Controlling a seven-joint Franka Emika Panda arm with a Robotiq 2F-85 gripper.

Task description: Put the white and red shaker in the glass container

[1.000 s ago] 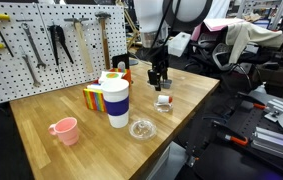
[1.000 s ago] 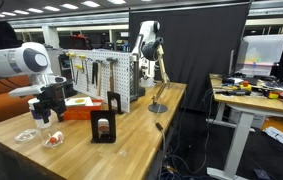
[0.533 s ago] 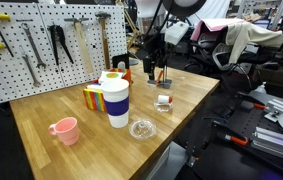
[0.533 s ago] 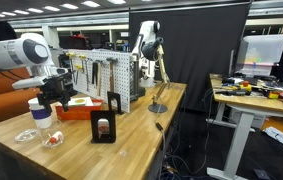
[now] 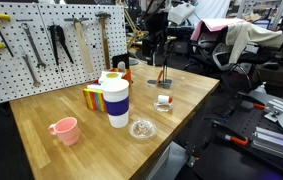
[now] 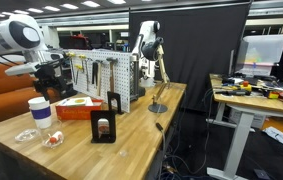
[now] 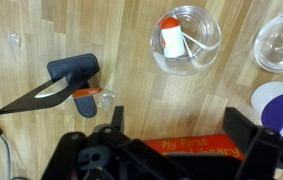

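The white and red shaker (image 7: 170, 38) lies on its side inside the small glass container (image 7: 203, 55); both exterior views show it there (image 5: 163, 101) (image 6: 53, 140). My gripper (image 7: 179, 122) is open and empty. It hangs well above the table, over the wood and the edge of a red book. In an exterior view it is raised above and behind the container (image 5: 158, 55). In an exterior view it sits high near the pegboard (image 6: 49, 72).
A wider glass dish (image 7: 281, 45) (image 5: 142, 128) lies next to the container. A big white cup with a blue band (image 5: 116, 100) (image 6: 40, 110), a red book (image 7: 196, 147), a pink cup (image 5: 65, 130) and a black holder (image 7: 71, 70) (image 6: 103, 128) stand on the wooden table. A tool pegboard (image 5: 41, 45) is behind.
My gripper has risen from just above the container with the shaker. The shaker stays in the container.
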